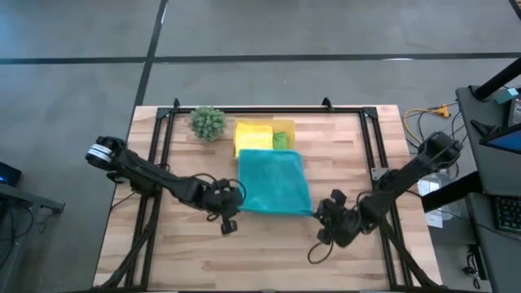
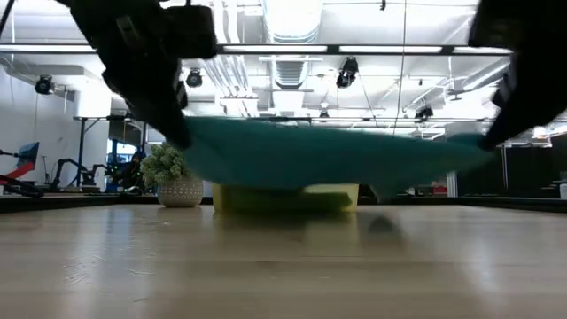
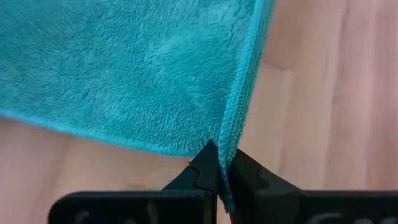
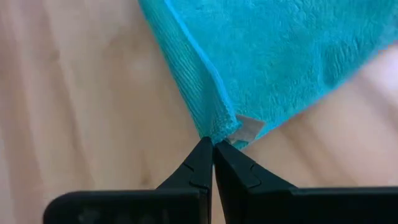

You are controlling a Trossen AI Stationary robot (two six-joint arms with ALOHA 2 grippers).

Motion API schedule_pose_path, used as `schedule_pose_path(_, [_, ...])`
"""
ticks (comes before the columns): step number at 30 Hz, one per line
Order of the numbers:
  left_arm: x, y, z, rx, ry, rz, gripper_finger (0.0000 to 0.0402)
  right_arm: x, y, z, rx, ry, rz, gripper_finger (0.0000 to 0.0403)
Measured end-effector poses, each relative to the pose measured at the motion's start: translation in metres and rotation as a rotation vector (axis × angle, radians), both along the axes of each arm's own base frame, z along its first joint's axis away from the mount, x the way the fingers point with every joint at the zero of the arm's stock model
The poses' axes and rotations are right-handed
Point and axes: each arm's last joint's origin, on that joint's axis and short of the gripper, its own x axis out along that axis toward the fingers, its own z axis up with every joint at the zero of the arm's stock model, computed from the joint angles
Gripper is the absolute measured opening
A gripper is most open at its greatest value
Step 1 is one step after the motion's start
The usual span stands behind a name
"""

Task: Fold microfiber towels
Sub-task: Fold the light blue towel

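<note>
Right wrist view shows you a blank white tag on the teal towel; right gripper and left gripper pinch its corners.

Yellow tray half behind teal towel

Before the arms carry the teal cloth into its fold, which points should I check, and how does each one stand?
1. Left gripper shut on a corner of the fuzzy teal microfiber towel: ok.
2. Right gripper shut on the other near corner: ok.
3. Towel lifted off the wooden table, low view: ok.
4. Towel hanging level between both arms: ok.
5. Clear of the rigid yellow tray behind: cannot tell.
6. Small spiky green plant apart from the towel: ok.
</note>
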Motion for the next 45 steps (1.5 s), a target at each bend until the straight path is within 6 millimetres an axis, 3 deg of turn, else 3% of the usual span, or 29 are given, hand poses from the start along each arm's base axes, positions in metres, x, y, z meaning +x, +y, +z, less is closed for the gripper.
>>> schedule_pose_path(5, [0.015,-0.021,-0.014,-0.105,-0.001,0.011,0.0,-0.005,0.024,-0.019,0.044,0.005,0.014,0.0008])
schedule_pose_path(11, [0.021,-0.047,-0.019,-0.229,0.041,0.059,0.0,-0.015,0.055,-0.027,0.142,-0.028,0.092,0.0008])
schedule_pose_path(21, [0.017,-0.087,-0.011,-0.359,0.007,0.044,0.0,-0.028,0.076,-0.026,0.213,-0.048,0.161,0.0008])
schedule_pose_path(34, [0.021,-0.07,-0.015,-0.281,0.025,0.046,0.0,-0.02,0.067,-0.022,0.215,-0.057,0.122,0.0008])
schedule_pose_path(45, [0.023,-0.045,-0.02,-0.16,0.093,0.053,0.0,-0.01,0.033,-0.008,0.159,-0.042,-0.026,0.0008])
